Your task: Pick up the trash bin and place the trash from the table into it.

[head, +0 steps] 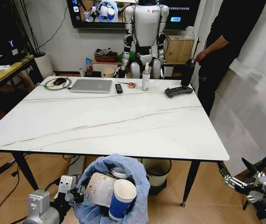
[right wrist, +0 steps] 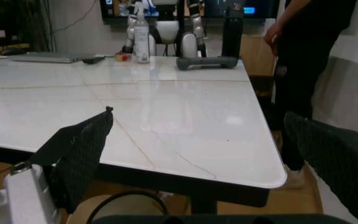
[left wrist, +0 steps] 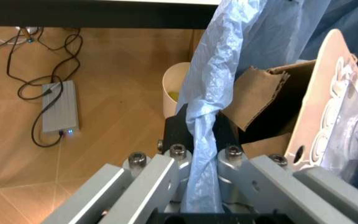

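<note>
Left hand [left wrist: 201, 140] pinches trash bin [head: 139, 179] liner, cardboard half-hidden inside; right hand [right wrist: 197, 154] gapes wide.

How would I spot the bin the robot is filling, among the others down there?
Find the white marble table, then look below its near edge. The trash bin, held by the left end effector, wears a crinkly light-blue bag and holds a blue paper cup; the cream bucket behind it has no bag.

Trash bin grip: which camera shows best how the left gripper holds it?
Left wrist view: the left gripper is shut on the bag-covered rim of the trash bin. Head view shows the top of the bin beside that gripper, the pinch hidden. Right wrist view faces the table.
</note>
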